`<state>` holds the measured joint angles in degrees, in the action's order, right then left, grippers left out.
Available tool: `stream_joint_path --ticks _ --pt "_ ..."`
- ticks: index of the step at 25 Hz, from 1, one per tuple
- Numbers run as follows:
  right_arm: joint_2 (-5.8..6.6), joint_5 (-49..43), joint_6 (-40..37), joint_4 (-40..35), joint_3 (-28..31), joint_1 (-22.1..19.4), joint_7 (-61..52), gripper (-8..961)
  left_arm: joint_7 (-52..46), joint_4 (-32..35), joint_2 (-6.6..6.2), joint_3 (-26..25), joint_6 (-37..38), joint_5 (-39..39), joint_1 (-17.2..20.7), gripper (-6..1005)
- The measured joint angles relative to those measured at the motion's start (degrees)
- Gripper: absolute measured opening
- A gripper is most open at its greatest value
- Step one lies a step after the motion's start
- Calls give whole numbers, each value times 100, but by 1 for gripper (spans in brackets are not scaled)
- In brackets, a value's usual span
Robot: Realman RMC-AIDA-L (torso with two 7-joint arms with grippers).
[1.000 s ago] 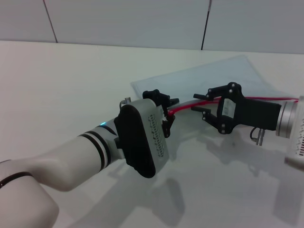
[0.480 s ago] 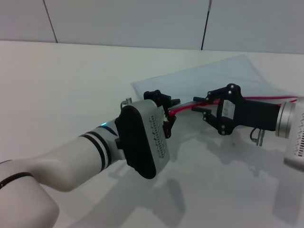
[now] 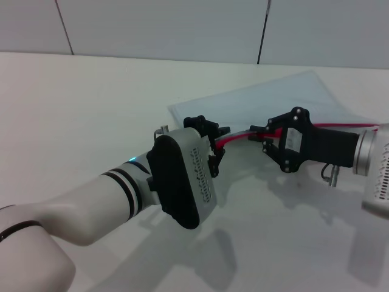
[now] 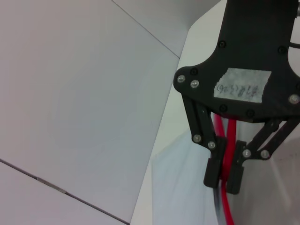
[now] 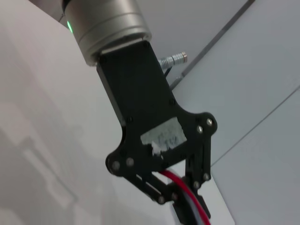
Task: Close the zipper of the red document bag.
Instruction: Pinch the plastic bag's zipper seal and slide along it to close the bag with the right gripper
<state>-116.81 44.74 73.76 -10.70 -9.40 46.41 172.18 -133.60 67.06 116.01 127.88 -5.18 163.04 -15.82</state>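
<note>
The document bag lies flat on the white table, translucent pale blue, its near long edge lifted. The zipper is the bright red strip along that edge. My left gripper is shut on the zipper's left end and holds it off the table. Just to its right, my right gripper is shut around the same red strip. In the left wrist view the right gripper pinches the zipper between its fingers. The right wrist view has the left gripper clamped on the zipper.
The white table stretches wide to the left and front of the bag. A grey panelled wall rises behind the far edge. Both forearms cross the front half of the table.
The right gripper's fingers, spread apart a second ago, have shut on the red zipper. The left gripper has held still with its end of the zipper.
</note>
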Motion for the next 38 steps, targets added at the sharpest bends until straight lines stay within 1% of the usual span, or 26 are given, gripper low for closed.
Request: stream_joint_path --ticks 3,13,18,22,26,32,33,38 --pt "0 -6 -82 12 0 -1 0 86 0 0 -2 5 0 0 0 39" --pt "0 0 -116 14 0 -2 0 69 0 1 -9 9 0 0 0 37" --pt "4 40 -116 -10 26 -78 -2 67 0 9 -8 9 0 0 9 36" --pt "15 139 -189 -170 71 -240 -5 67 11 15 -8 9 0 0 26 36" --pt "21 394 -521 -339 78 -458 -10 68 22 23 -8 9 -24 0 48 35" --pt "41 906 -1034 -707 86 -800 -12 68 38 35 -8 9 -53 0 62 34" --pt "41 1135 -1194 -810 88 -908 -13 68 39 36 -8 9 -56 0 62 34" --pt "43 1576 -1485 -946 88 -1073 -15 65 42 35 -8 9 -62 0 62 33"
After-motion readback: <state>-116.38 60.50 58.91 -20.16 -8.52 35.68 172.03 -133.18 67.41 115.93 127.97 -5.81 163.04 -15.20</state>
